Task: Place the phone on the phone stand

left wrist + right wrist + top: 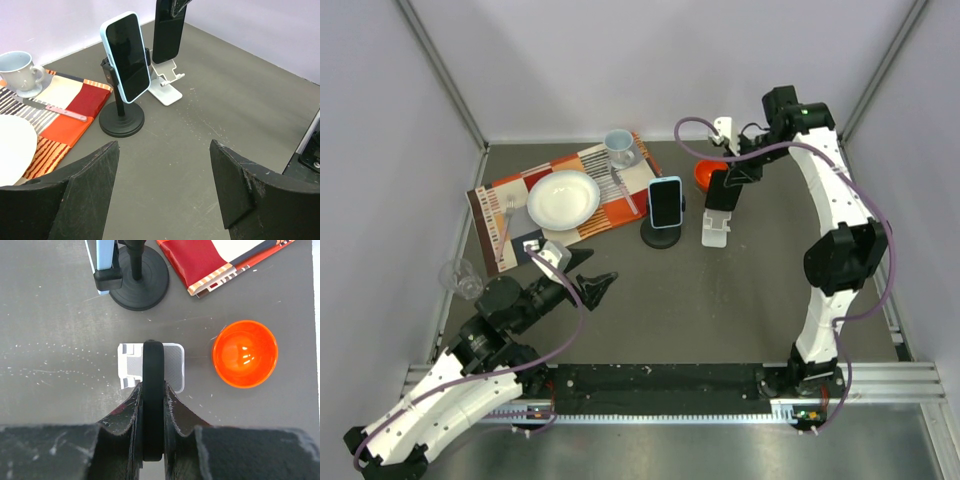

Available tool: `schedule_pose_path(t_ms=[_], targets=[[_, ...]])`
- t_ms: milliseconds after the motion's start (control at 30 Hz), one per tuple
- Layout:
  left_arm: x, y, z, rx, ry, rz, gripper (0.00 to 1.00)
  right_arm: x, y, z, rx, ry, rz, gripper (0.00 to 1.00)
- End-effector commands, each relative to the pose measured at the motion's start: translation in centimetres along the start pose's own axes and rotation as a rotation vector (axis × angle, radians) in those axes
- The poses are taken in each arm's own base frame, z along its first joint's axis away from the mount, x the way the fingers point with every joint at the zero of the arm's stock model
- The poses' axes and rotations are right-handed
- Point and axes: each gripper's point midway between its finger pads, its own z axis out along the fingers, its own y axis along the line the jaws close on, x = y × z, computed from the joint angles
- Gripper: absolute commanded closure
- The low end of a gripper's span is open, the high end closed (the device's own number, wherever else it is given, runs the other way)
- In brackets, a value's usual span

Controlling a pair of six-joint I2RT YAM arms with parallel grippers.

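Right wrist view looks straight down the black phone (153, 365), seen edge-on and pinched between the two fingers of the right tool (153, 405), which is clamped on its flat faces. Holding it upright by the upper part leaves the bottom edge free to drop into the white phone stand (172, 365) directly beneath. The phone's thin edge runs across the middle of the stand's plate, so the line-up looks good side to side. From the left wrist view the phone hangs nearly vertical with its lower edge close over the stand's sloped back, above the front lip; I cannot tell whether it touches yet. It probably needs to tilt back a little and come down to the lip before release.

The left tool (164, 150) hovers well above the table (720, 310) with its fingers spread wide and nothing between them, well apart from the stand, seemingly parked out of the way.

Just beside the white stand, a blue-cased phone (666, 200) already sits clamped on a black round-based stand (662, 238), close enough to be knocked by a sideways slip.

The orange bowl (245, 354) near the white stand holds nothing. On the striped placemat (510, 200), the white plate (563, 198) is bare, and the grey cup (17, 67) stands on its own foot, its inside not clear enough to judge. A clear glass (460, 278) stands off the mat at the left edge, its contents too small to tell.
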Motion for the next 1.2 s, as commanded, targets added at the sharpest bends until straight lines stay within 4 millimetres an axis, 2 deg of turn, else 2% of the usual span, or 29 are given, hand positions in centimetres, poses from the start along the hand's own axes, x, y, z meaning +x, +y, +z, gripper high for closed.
schedule_pose_path(t_ms=[0,533,1167], targets=[[-0.8,0.1,0.5,0.0,-0.04,0.013,0.22,-1.8,2.2,-0.6,-0.077,-0.052,0.005,1.0],[-0.7,0.2,0.6,-0.007,-0.036,0.016,0.22,0.6,4.0,1.5,-0.162,-0.018,0.075,1.0],[-0.9,0.2,0.5,-0.005,-0.044,0.019,0.22,2.0,4.2,2.9,-0.194,0.0,0.097,1.0]])
